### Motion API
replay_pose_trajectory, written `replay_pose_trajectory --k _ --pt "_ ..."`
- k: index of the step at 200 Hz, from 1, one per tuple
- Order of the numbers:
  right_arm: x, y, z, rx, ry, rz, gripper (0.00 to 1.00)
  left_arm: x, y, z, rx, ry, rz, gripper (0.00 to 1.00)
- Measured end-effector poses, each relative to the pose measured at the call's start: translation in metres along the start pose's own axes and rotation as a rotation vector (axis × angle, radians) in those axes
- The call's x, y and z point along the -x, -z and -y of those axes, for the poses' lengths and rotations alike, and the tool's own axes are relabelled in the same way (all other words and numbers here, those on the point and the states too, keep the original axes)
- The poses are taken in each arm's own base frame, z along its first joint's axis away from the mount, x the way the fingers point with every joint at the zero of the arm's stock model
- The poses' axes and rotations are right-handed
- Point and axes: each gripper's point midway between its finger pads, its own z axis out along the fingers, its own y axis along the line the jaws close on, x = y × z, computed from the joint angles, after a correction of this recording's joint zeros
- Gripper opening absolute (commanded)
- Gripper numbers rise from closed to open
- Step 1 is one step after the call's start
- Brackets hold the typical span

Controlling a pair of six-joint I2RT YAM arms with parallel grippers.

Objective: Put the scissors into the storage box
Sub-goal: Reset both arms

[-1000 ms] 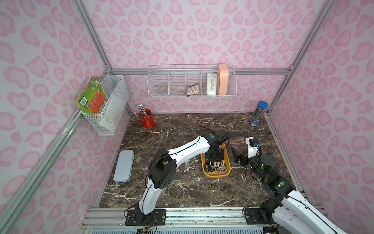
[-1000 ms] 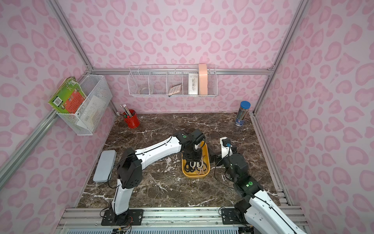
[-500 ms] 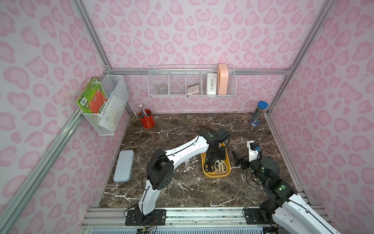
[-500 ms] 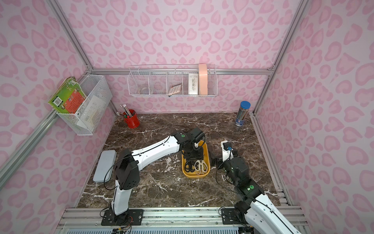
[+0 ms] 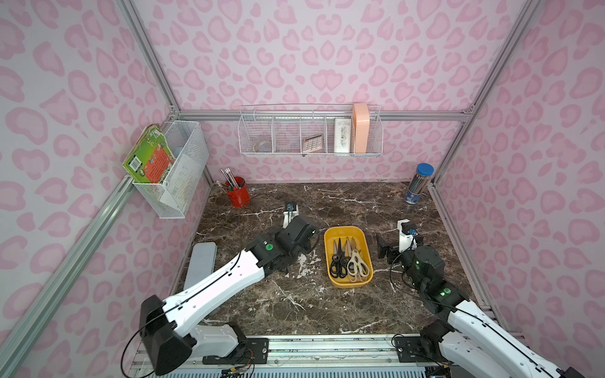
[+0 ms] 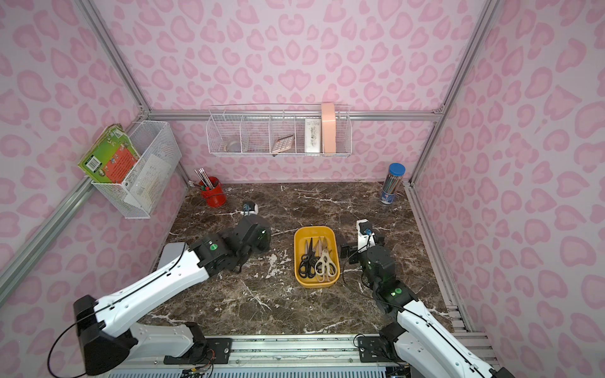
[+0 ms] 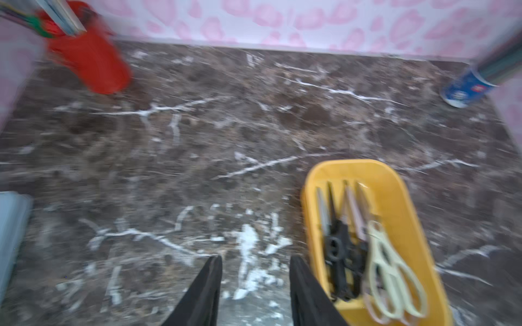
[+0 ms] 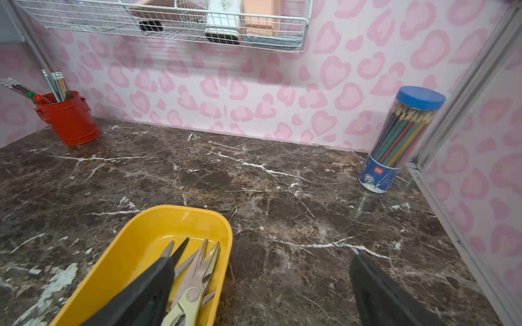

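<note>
A yellow plastic storage box (image 5: 344, 228) with round corners sits on the brown marble bench (image 5: 294, 304), near the middle. Its long side runs from the front of the bench toward the back wall, tipped only a little.

All the scissors (image 5: 339, 258) that show lie inside the box. They rest side by side, packed close, and some lie partly on top of others. Each pair lies the long way, along the box's long side. The steel tips point toward the back wall. The handle rings sit at the end of the box nearest the robot. The pair with cream handles (image 5: 355, 258) lies on the right side of the pile. The pairs with black handles (image 7: 337, 248) lie on the left side. A pale pink pair peeks out between and under them. I cannot count the pairs for sure.

The box sits between the two arms. The left gripper (image 7: 255, 261) is just beside the left side of the box, over bare bench. Its jaws stand partly apart and hold nothing. The right gripper (image 8: 262, 261) is on the right side of the box. Its jaws stand very wide and hold nothing. In the right wrist view, one of its fingers (image 8: 147, 293) shows in front of the box and hides part of the scissors.

A red metal bucket (image 5: 238, 196) of pencils stands at the back left. A clear tube with a blue lid (image 5: 417, 185), full of coloured pencils, stands at the back right. A flat grey-blue case (image 5: 201, 265) lies by the left wall.
</note>
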Motion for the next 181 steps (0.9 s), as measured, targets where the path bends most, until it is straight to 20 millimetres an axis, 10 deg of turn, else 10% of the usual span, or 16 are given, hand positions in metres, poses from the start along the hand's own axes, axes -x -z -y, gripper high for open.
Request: replay_pose_trajectory --k 34,65,126,181 --pt "-0.014 -0.005 0.029 -0.110 0.063 0.037 0.97 -0.012 0.004 -0.107 0.360 -0.055 0.203 0.96" --pt "-0.030 -0.010 0.077 -0.253 0.054 0.029 0.97 -0.053 -0.009 -0.171 0.567 -0.107 0.195 0.97" --pt "-0.059 -0.017 0.130 -0.447 0.032 0.005 0.98 -0.067 -0.065 -0.178 0.543 -0.169 0.206 0.95" --pt "-0.070 -0.036 0.137 -0.477 0.027 0.001 0.99 -0.071 -0.113 -0.171 0.497 -0.195 0.215 0.95"
